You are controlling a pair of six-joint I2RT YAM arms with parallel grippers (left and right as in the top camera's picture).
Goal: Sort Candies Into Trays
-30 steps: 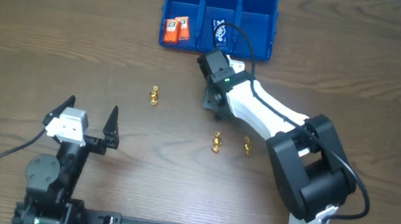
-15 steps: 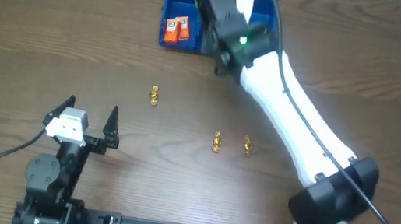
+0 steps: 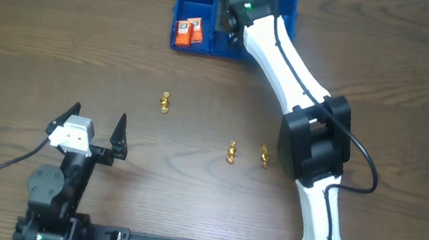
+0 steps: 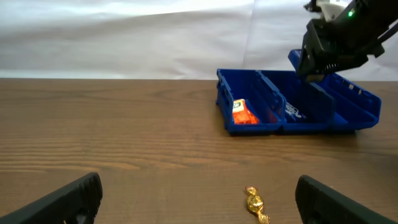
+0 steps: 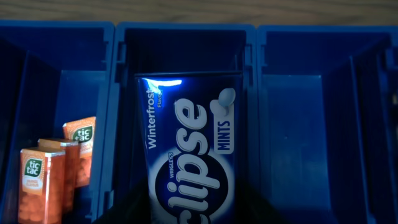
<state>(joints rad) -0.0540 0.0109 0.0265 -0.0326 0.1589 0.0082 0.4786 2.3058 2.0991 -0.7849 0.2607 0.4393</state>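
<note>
Now the right gripper (image 3: 232,6) is up over the blue tray (image 3: 179,1) at the far side of the table (image 3: 40,45). It squeezes a blue mint pack (image 5: 189,155) between its fingers. The pack hangs right above the middle slot (image 5: 186,50), so the way to go is straight down. The pack's long side runs the same way as the slot's long side, so I think it needs no turning. The slot's walls sit close on both sides of the pack, so there is little room to slip sideways.

Some orange boxes (image 5: 56,168) lie in the left slot (image 5: 62,74). The right slot (image 5: 305,112) looks bare. A small blue and white thing (image 4: 291,112) lies in the middle slot already.

The left gripper (image 3: 99,112) is held up near its base, wide open and holding nothing. Three gold candies (image 3: 232,152) lie on the table between the arms and the tray. One of them (image 3: 165,103) is closest to the left gripper.
</note>
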